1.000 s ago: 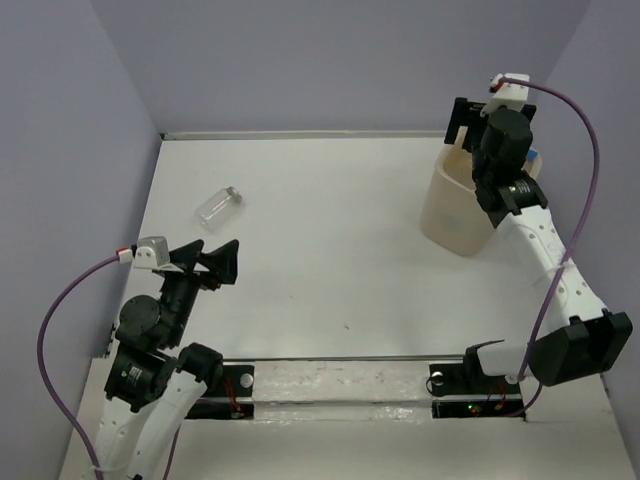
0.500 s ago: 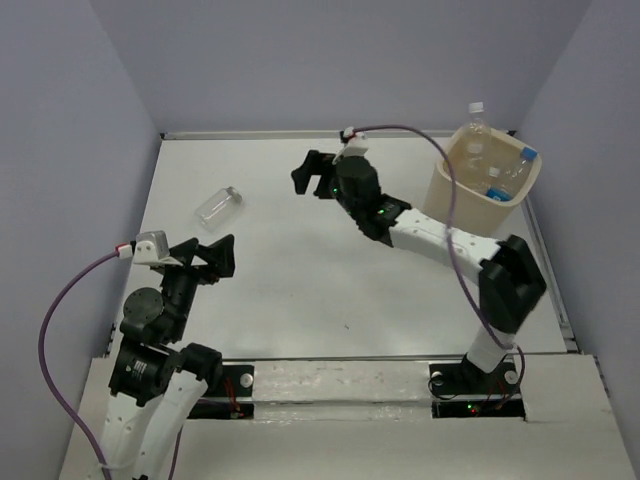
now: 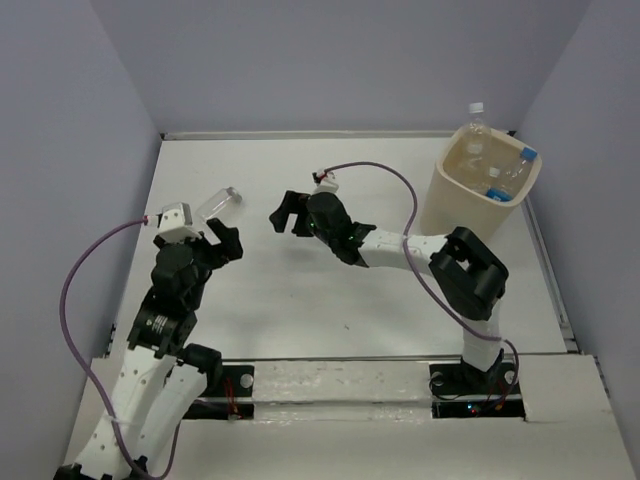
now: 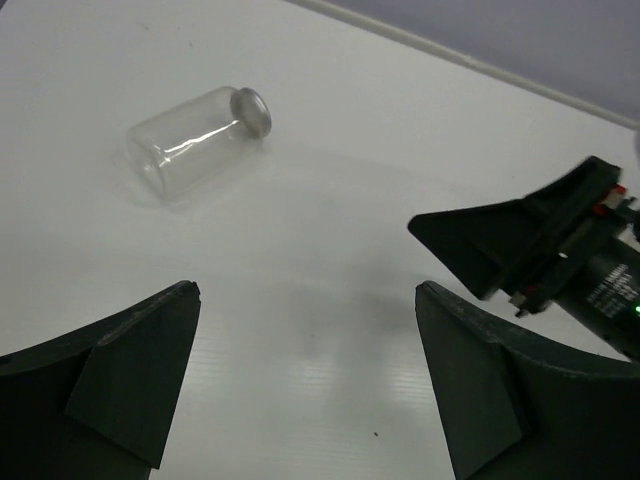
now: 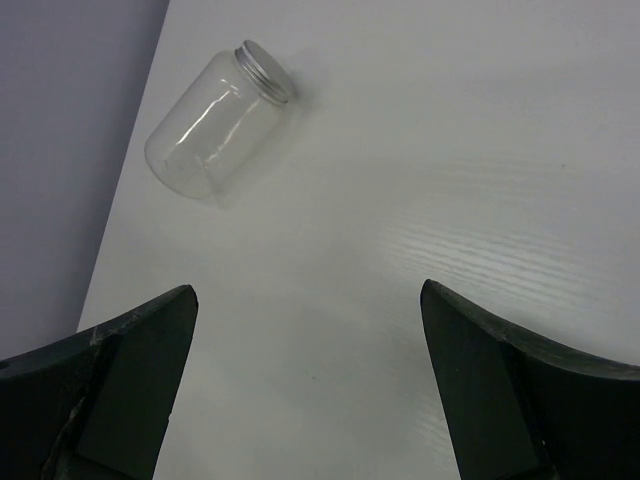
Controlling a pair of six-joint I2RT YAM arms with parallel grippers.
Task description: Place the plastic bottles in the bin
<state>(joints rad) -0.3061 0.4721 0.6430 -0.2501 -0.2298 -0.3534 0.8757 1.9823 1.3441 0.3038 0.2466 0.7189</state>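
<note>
Left gripper point(image 3: 215, 245): claw spread wide and holding nothing. It sits over the middle of the left side of the table point(image 3: 350, 290). In the left wrist view point(image 4: 310, 390) bare table shows between its two dark fingers.

Right gripper point(image 3: 282, 214): claw spread wide and holding nothing. The arm is stretched leftward across the middle of the table, with the fingers aimed left. In the right wrist view point(image 5: 310, 390) only table surface lies between the fingers.

Stubby bottle point(image 3: 218, 205): clear, without a label, lying on its side on the far-left part of the table, close to the left wall. Its grey-capped end points far and right. It is just beyond the left gripper and to the left of the right gripper, and neither touches it point(image 4: 200, 140) point(image 5: 215, 125).

Bin point(image 3: 445, 210): cream tub, upright at the far-right corner of the table, well apart from both grippers.

White-capped bottle point(image 3: 472, 140): inside the bin, leaning at its far side, with the cap above the rim.

Blue-capped bottle point(image 3: 512, 170): inside the bin on the right side, tilted against the wall.
</note>
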